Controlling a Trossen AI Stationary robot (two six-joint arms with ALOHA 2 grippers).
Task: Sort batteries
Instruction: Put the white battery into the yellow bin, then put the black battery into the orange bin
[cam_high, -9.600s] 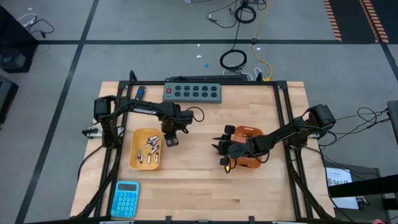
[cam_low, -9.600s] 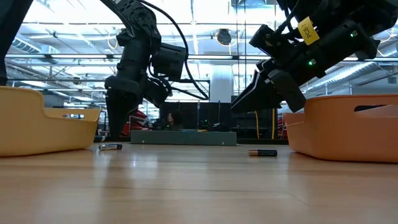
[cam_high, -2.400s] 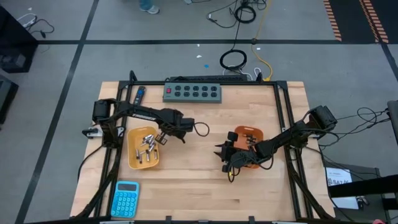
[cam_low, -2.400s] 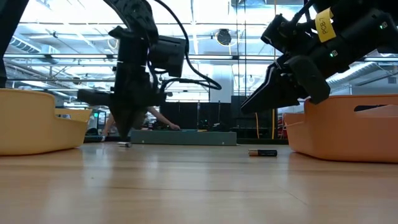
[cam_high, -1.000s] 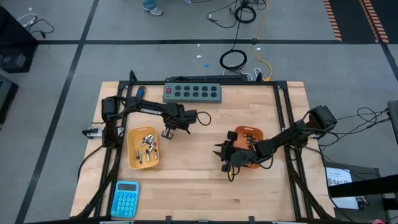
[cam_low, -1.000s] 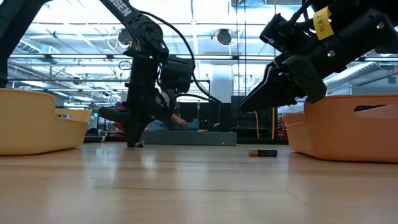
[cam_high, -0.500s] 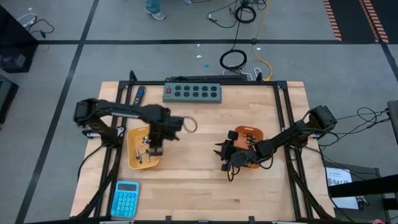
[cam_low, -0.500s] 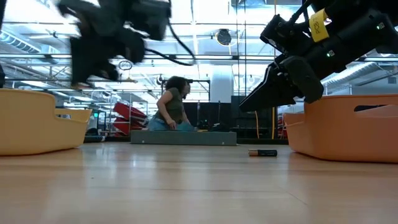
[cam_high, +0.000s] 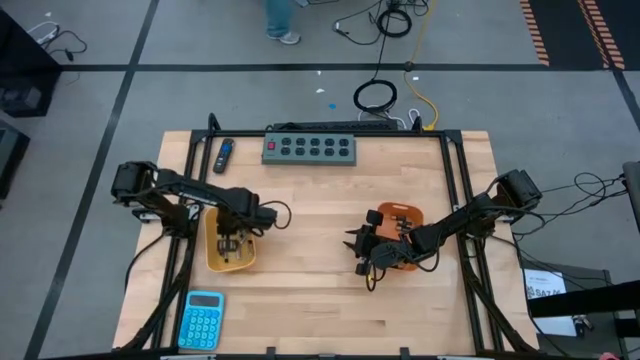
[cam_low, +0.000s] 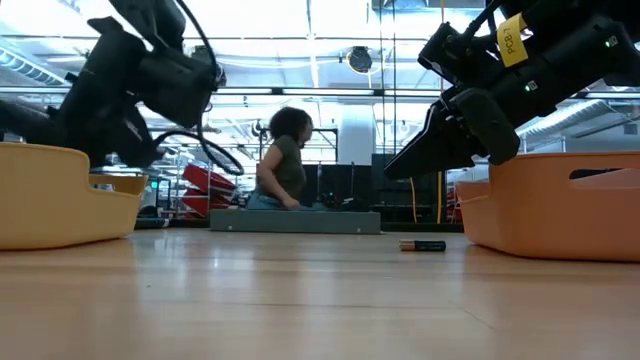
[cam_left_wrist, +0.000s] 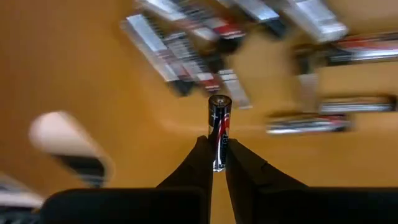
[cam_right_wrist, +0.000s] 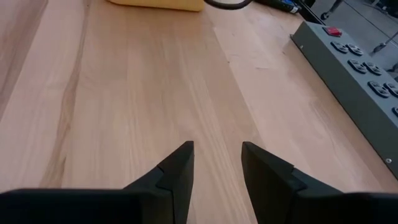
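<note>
My left gripper (cam_high: 232, 243) hangs over the yellow tray (cam_high: 215, 262), shut on one dark battery (cam_left_wrist: 219, 127). Several silvery and dark batteries (cam_left_wrist: 186, 53) lie on the tray's floor below it. My right gripper (cam_high: 352, 240) stands open above bare wood beside the orange tray (cam_high: 405, 212), with nothing between its fingers (cam_right_wrist: 177, 168). One more dark battery (cam_low: 422, 245) lies on its side on the table near the orange tray (cam_low: 560, 205). My left gripper pinches the dark battery between its two fingertips (cam_left_wrist: 202, 155), on the cell's rear half (cam_left_wrist: 218, 152). The battery lies along the fingers and sticks out past their ends. The fingers slant down from above, and the battery hangs clear of the tray's floor.
A grey power strip (cam_high: 310, 148) lies along the far edge, with a blue-and-black stick gadget (cam_high: 224, 155) left of it. A blue calculator (cam_high: 203, 318) sits at the near left corner. A person (cam_low: 283, 160) shows behind the table. Bare wood lies between the two trays.
My left gripper has risen off the table with the battery and swung toward the table's left and near edges, from the wood beside the yellow tray to above the tray's inside. Its wrist has rolled and tipped more steeply down on the way.
</note>
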